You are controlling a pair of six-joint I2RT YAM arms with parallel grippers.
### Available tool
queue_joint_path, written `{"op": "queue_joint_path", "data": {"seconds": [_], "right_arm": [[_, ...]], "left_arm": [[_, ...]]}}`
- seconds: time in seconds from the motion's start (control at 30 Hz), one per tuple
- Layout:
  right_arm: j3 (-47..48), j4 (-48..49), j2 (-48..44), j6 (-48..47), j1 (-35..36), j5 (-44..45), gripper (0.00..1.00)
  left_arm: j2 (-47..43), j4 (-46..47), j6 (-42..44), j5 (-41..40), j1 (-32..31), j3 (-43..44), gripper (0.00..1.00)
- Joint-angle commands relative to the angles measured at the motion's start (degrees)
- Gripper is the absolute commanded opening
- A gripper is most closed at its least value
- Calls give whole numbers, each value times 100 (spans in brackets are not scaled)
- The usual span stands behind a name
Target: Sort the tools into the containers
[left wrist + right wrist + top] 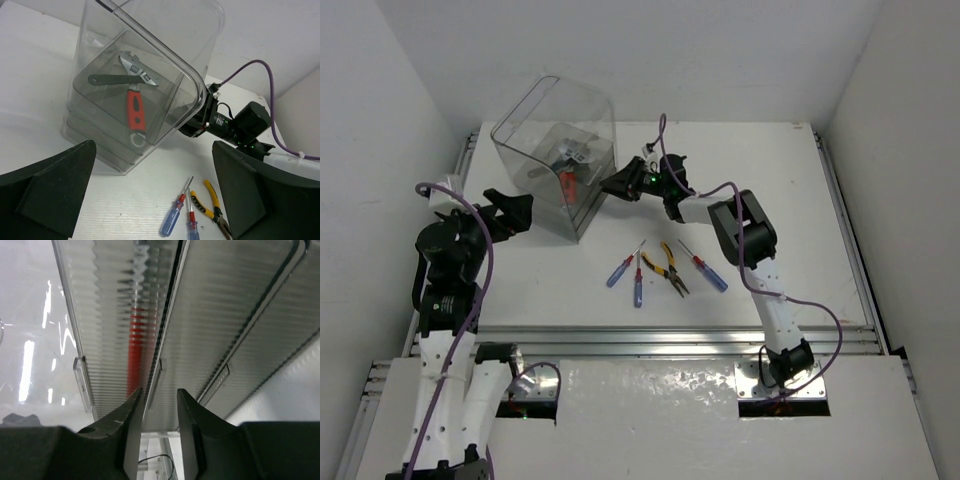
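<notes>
The clear smoky container (555,150) stands at the back left with stacked trays. Its top tray holds a red-handled adjustable wrench (135,107) and a black-handled wrench (112,79). Three blue screwdrivers (619,270) (638,287) (705,268) and yellow-handled pliers (665,270) lie on the table in front. My right gripper (620,185) is at the container's right wall, its jaws slightly apart either side of a tray's edge tab (159,372); the red handle (135,340) shows blurred through the ribbed plastic. My left gripper (510,215) is wide open and empty by the container's front left corner.
The white table (790,220) is walled on the left, back and right. A metal rail (670,340) runs along its near edge. The right arm's purple cable (270,95) loops above its wrist.
</notes>
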Motion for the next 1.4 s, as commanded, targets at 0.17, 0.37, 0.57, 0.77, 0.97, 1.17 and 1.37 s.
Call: {"op": "queue_joint_path", "data": {"seconds": [0.17, 0.37, 0.57, 0.77, 0.97, 1.17, 1.37], "right_arm": [[839, 144, 287, 80, 9, -173, 26], [1129, -155, 455, 88, 35, -182, 11], [1076, -181, 437, 88, 52, -103, 18], [1121, -77, 481, 149, 79, -120, 0], [-220, 379, -317, -69, 9, 169, 0], [-1480, 996, -1065, -42, -316, 82, 0], [-2324, 951, -1794, -561, -563, -304, 31]], "left_arm": [[145, 141, 86, 161, -61, 109, 100], [109, 150, 94, 169, -61, 101, 100], [101, 150, 86, 187, -70, 101, 100], [83, 150, 103, 169, -70, 101, 100], [57, 124, 103, 99, -70, 109, 100], [39, 124, 112, 90, -70, 109, 100], [13, 124, 138, 108, -70, 101, 100]]}}
